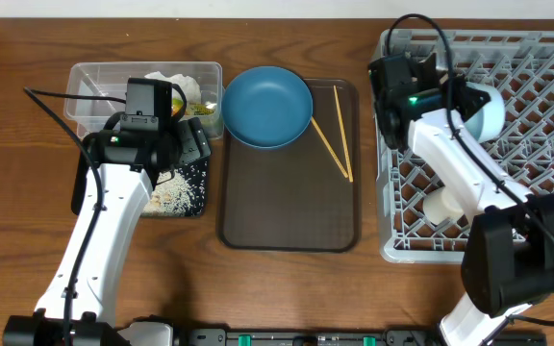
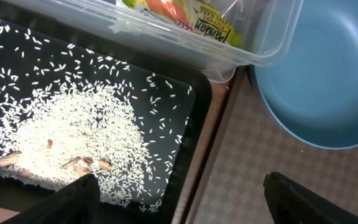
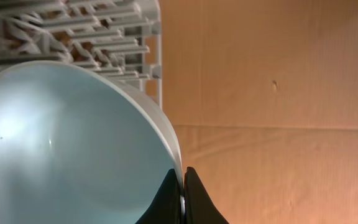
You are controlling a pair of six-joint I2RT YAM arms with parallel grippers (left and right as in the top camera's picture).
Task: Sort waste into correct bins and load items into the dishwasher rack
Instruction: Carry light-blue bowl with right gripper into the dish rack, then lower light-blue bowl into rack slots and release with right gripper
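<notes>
My right gripper [image 3: 183, 194] is shut on the rim of the light blue bowl [image 3: 61, 143], held tilted over the grey dishwasher rack [image 1: 537, 183]; the bowl also shows in the overhead view [image 1: 487, 111]. My left gripper [image 2: 185, 205] is open and empty, well above the edge between the black tray [image 2: 194, 99] of white rice [image 2: 73, 137] and the brown tray. The clear tub [image 1: 94, 86] holds white tissue [image 1: 176, 82] and the snack wrapper [image 2: 197, 18]. The blue plate [image 1: 267, 106] and two chopsticks [image 1: 339, 139] lie on the brown tray.
The brown serving tray [image 1: 287, 202] sits mid-table between the bins and the rack. A pale cream vessel [image 1: 442, 207] lies in the rack's left side. A few brown scraps [image 2: 79, 163] lie among the rice.
</notes>
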